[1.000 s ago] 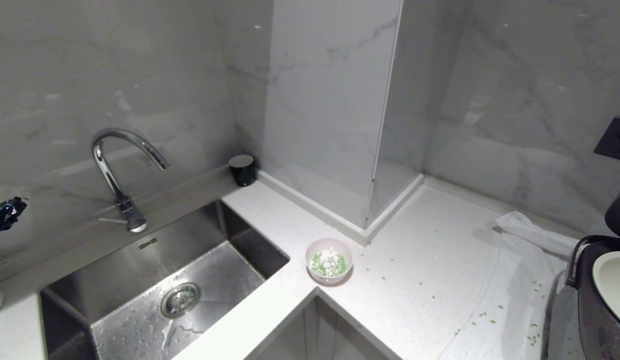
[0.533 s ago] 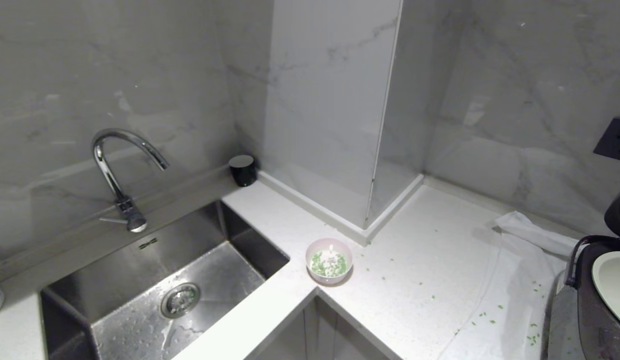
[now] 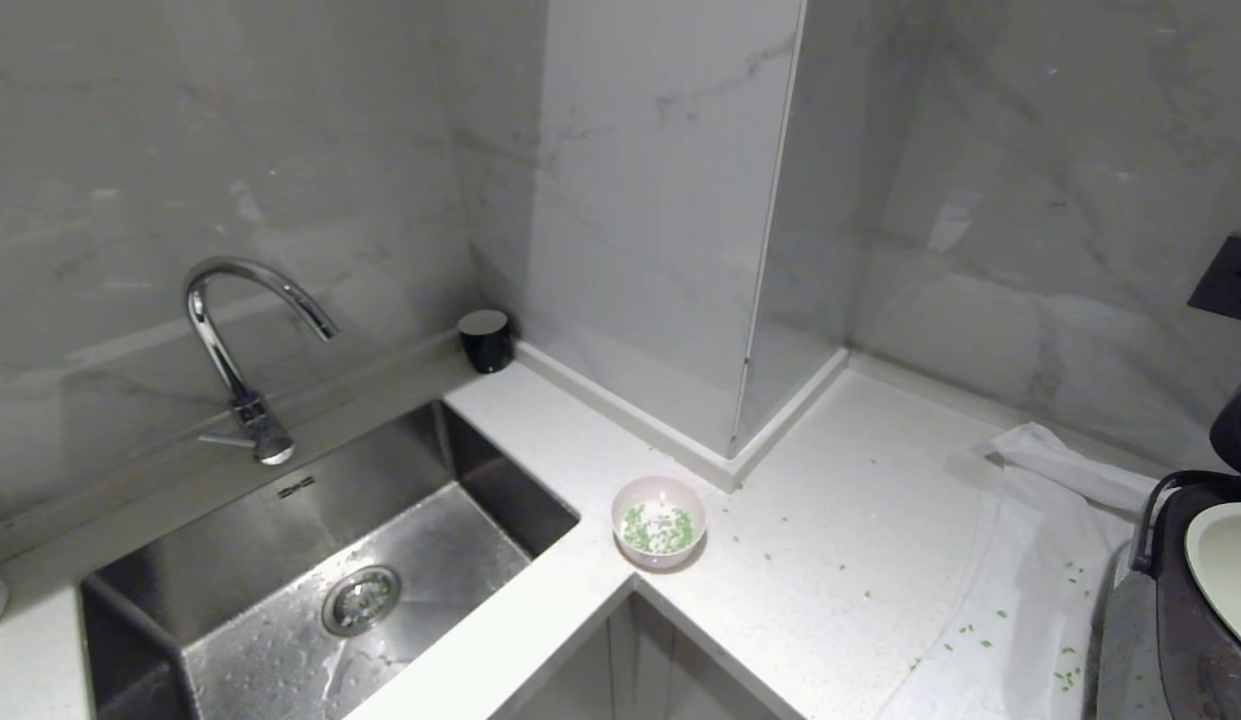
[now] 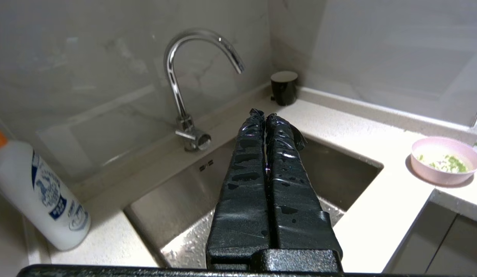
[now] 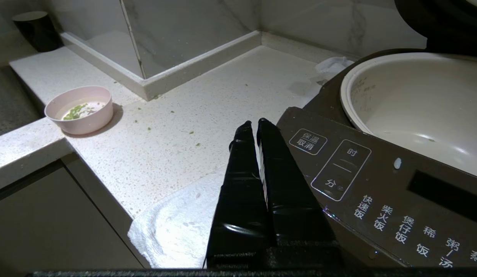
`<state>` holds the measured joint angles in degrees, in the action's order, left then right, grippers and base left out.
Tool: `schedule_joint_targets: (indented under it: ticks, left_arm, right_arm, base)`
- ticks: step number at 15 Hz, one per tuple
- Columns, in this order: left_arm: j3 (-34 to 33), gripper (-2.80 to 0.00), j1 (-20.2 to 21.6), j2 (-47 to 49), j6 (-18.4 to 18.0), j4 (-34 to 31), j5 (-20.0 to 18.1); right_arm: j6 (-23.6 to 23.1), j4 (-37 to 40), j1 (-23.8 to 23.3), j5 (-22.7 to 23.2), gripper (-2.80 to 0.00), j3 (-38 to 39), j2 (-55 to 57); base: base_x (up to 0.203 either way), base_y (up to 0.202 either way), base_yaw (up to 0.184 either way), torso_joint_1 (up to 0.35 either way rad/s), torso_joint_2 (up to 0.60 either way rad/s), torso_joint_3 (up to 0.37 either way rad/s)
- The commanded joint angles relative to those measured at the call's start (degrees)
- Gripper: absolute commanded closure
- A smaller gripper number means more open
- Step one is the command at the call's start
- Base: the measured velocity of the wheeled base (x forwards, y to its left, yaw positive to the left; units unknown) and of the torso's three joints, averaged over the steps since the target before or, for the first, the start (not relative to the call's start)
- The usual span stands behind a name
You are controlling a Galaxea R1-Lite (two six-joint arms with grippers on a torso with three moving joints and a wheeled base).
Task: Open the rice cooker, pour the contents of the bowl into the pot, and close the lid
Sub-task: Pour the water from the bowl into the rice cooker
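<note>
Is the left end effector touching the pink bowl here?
Apart. The left wrist view shows the left end effector shut over the sink, with bare counter between it and the bowl.

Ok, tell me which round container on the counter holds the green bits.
The small pink bowl at the counter's inner corner by the sink. The cooker's white pot looks nearly empty, and the black cup is dark with a pale top.
</note>
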<state>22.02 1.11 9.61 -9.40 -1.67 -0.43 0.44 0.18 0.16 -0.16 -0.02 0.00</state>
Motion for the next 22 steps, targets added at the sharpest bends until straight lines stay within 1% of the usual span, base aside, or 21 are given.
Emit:
schedule_joint_targets:
  ticks: [1,3,5,6,7,9,11,12,13,14,15,17,22]
  left_arm:
    - [-4.24,0.0,-0.69,-5.49,0.1,-0.22,0.44]
    - [-9.15,0.0,-0.77,-8.96,-0.2,-1.11,0.07]
    - [-15.26,0.0,-0.83,-9.61,-0.54,-1.56,0.55]
    - [-18.52,0.0,-0.84,-9.68,-0.65,-1.37,1.14]
    - [-19.9,0.0,-0.9,-9.76,-0.09,0.59,1.74]
    - [-20.64,0.0,-0.85,-9.71,4.04,1.32,0.76]
    - [-20.96,0.0,-0.98,-9.7,8.86,-0.38,0.94]
    - [-20.56,0.0,-0.99,-9.67,7.78,-2.06,0.6]
    - [-19.75,0.0,-0.9,-9.08,5.52,-4.51,-0.5]
    - [-19.31,0.0,-1.0,-9.17,4.41,-5.86,-1.94]
    - [-19.29,0.0,-1.12,-9.59,4.75,-5.82,-1.59]
    - [-19.29,0.0,-1.2,-9.61,6.93,-5.8,-0.98]
    - [-19.21,0.0,-1.2,-9.61,7.11,-5.8,-0.98]
  right_arm:
    - [0.0,-0.01,0.02,-0.02,0.0,-0.06,0.0]
    - [0.0,-0.01,0.02,0.02,0.0,0.02,0.0]
    - [0.0,-0.01,0.02,0.03,0.0,-0.01,0.0]
    - [0.0,-0.01,0.02,0.07,0.0,-0.06,0.0]
    - [0.0,-0.01,0.02,0.07,0.0,0.02,0.0]
    - [0.0,-0.01,0.02,-0.02,0.0,0.02,0.0]
    - [-0.05,-0.01,0.02,-0.02,0.0,-0.01,0.0]
    - [-0.08,-0.01,0.02,-0.01,0.0,0.02,0.0]
    - [-0.02,-0.01,0.02,0.04,0.0,-0.05,0.0]
    - [-0.09,-0.01,0.02,-0.02,0.0,0.02,0.0]
    - [-0.35,-0.01,0.02,0.07,0.0,-0.06,0.0]
    - [-0.18,-0.01,0.02,0.07,0.0,-0.06,0.0]
    - [-0.09,-0.18,0.02,-0.02,0.0,0.02,0.0]
  base:
    - [0.0,0.0,0.0,0.0,0.0,0.0]
    - [0.0,0.0,0.0,0.0,0.0,0.0]
    - [0.0,0.0,0.0,0.0,0.0,0.0]
    - [0.0,0.0,0.0,0.0,0.0,0.0]
    - [0.0,0.0,0.0,0.0,0.0,0.0]
    - [0.0,0.0,0.0,0.0,0.0,0.0]
    - [0.0,0.0,0.0,0.0,0.0,0.0]
    - [0.0,0.0,0.0,0.0,0.0,0.0]
    - [0.0,0.0,0.0,0.0,0.0,0.0]
    - [0.0,0.0,0.0,0.0,0.0,0.0]
    - [0.0,0.0,0.0,0.0,0.0,0.0]
    - [0.0,0.0,0.0,0.0,0.0,0.0]
    - [0.0,0.0,0.0,0.0,0.0,0.0]
